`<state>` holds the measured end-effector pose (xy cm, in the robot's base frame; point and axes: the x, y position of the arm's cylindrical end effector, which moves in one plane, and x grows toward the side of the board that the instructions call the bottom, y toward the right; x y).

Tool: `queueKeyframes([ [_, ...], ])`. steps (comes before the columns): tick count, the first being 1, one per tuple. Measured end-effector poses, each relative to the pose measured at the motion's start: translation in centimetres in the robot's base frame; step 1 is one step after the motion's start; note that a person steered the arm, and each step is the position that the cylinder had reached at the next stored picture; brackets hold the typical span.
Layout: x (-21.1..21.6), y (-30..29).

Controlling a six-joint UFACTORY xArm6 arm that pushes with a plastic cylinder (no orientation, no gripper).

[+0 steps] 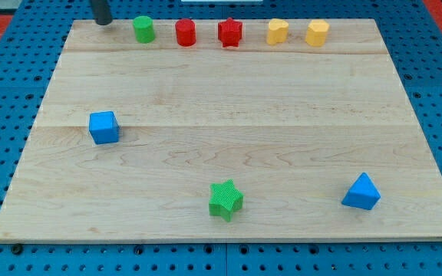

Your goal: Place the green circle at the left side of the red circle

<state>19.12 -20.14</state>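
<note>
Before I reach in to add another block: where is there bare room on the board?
The wide middle, between the blue cube, green star and blue triangle, is bare. The top edge is crowded: my tip, green circle, red circle, red star, two yellow blocks.

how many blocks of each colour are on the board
green: 2, the green circle block and green star block
red: 2, the red circle block and red star block
yellow: 2, the yellow heart block and yellow hexagon block
blue: 2, the blue cube block and blue triangle block
total: 8
</note>
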Motion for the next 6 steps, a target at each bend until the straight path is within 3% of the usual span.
queueKeyframes([
  [2,0.1,5.0],
  [6,1.2,4.5],
])
